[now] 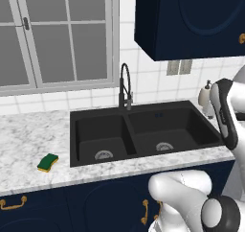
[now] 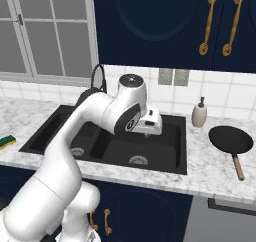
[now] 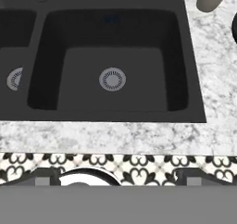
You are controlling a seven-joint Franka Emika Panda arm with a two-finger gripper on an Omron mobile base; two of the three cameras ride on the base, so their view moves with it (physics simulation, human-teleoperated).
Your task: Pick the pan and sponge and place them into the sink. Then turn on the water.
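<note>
Claw hangs spread and empty above the right basin of the sink. The pan lies off to its right on the surface beyond the rim, handle toward the front edge; the sponge sits well apart, left of the sink.

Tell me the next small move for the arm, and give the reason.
Probably swing the gripper right toward the pan. The pan sits on the counter right of the sink, beyond the soap dispenser, and the sponge lies on the counter to the sink's left, so neither is in yet. The gripper is open, holds nothing and hangs above the right basin, nearer the pan.
</note>
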